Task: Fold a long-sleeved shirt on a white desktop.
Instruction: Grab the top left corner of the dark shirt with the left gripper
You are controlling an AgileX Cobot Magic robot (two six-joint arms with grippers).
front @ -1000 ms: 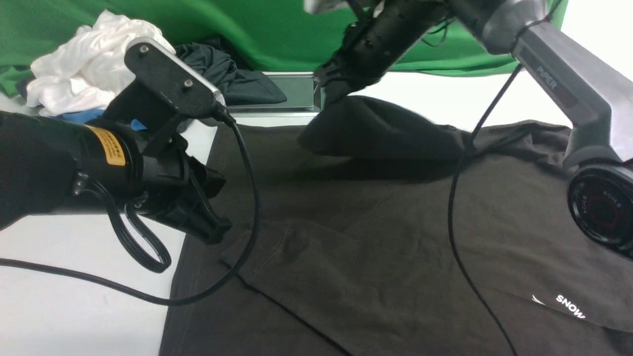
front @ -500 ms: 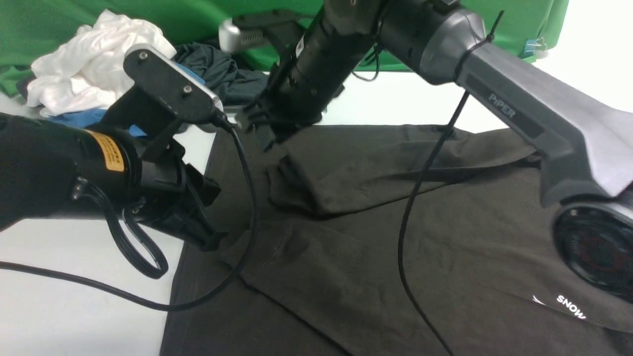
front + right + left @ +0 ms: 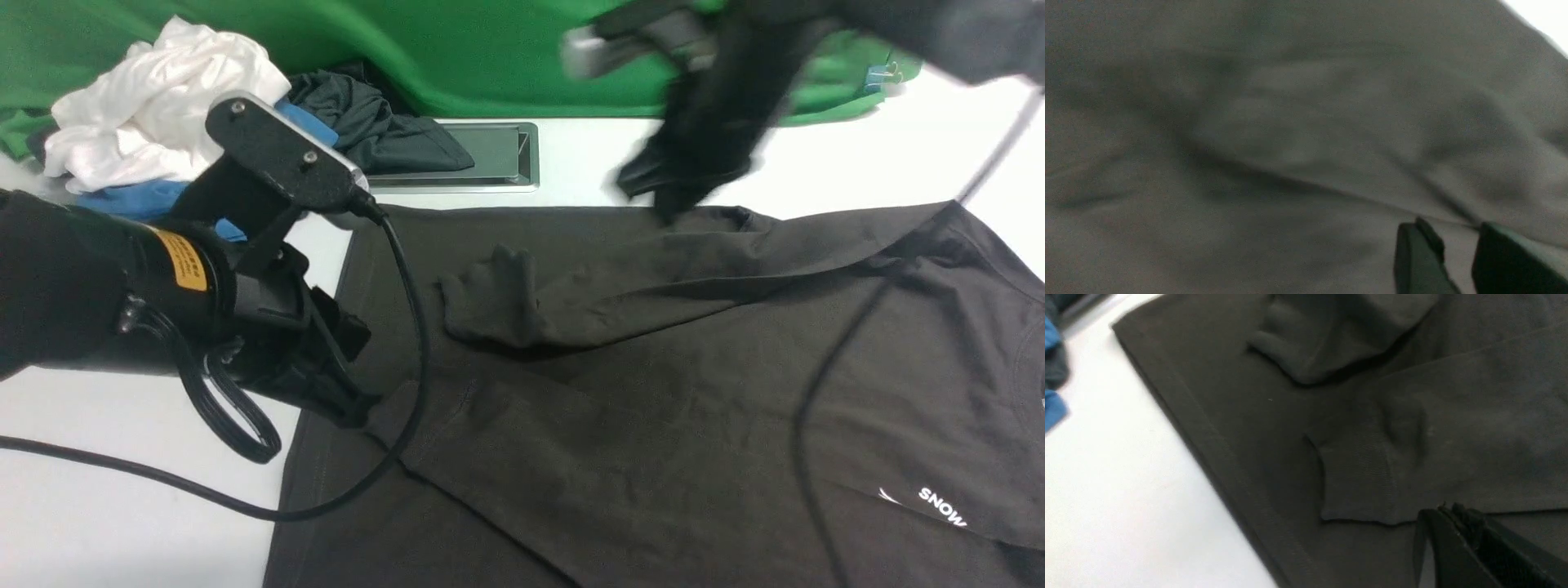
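Right claw (image 3: 1453, 234) hangs open and empty over the shirt (image 3: 653, 392), left claw (image 3: 351, 404) shut beside a cuff (image 3: 1355, 486). Shirt's flat toward the counter's (image 3: 122, 490) near-right corner, both sleeves folded in, body folds to come.

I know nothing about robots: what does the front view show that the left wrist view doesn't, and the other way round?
Only the front view: the pile of white clothes, the green cloth, the steel-framed hatch, the blurred right arm and the SNOW logo.
Only the left wrist view: the ribbed weave of the near cuff, seen close up.
Both: the black shirt, its two sleeve ends, the white desktop, some blue cloth and the shut left end effector.
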